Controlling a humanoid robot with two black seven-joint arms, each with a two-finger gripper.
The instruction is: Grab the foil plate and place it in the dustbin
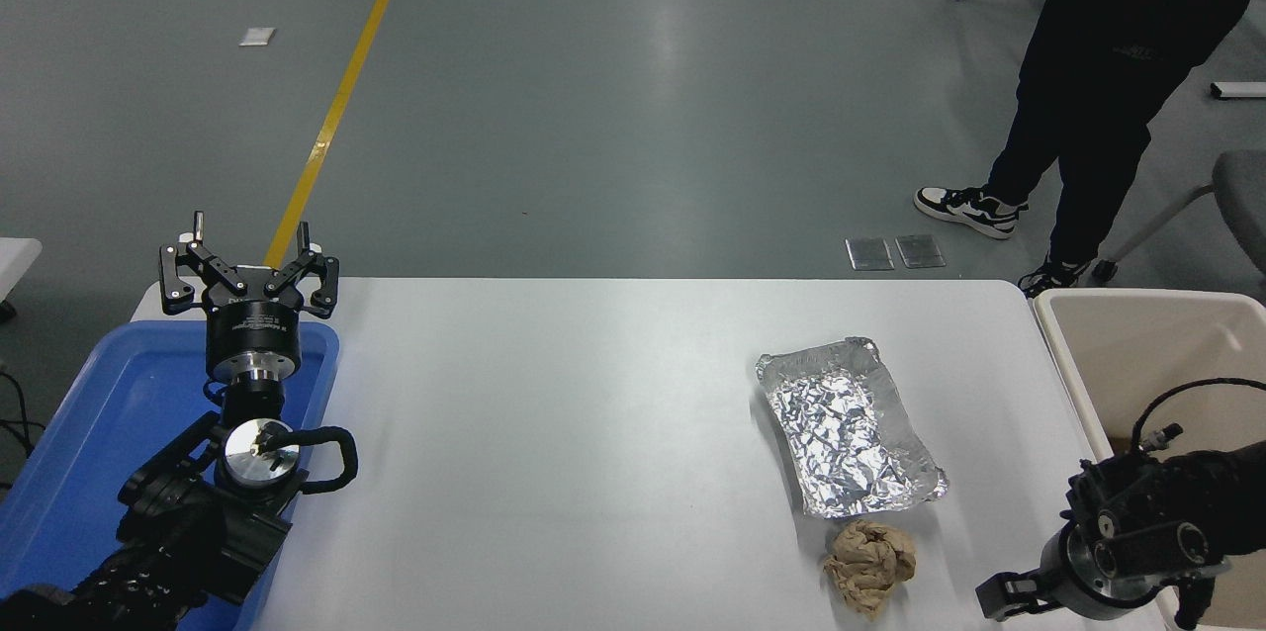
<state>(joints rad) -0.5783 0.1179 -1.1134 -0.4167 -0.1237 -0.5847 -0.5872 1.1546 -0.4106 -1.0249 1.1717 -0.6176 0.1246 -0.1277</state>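
The foil plate [851,428], a shiny silver crinkled tray with a raised rim, lies flat on the white table [554,433] at the right of its middle. The dustbin [1063,364], a large cream-beige bin, stands off the table's right edge. My right gripper [1004,596] is low at the picture's bottom right, near the table's front right corner. It is to the right of and nearer than the foil plate and apart from it. It holds nothing that I can see. My left gripper [247,250] is parked at the left, open and empty, over the blue tray.
A brown crumpled paper wad [870,567] lies just in front of the foil plate's near end. A shallow blue tray [89,413] sits at the table's left edge. A person in dark trousers [1108,77] stands beyond the far right corner.
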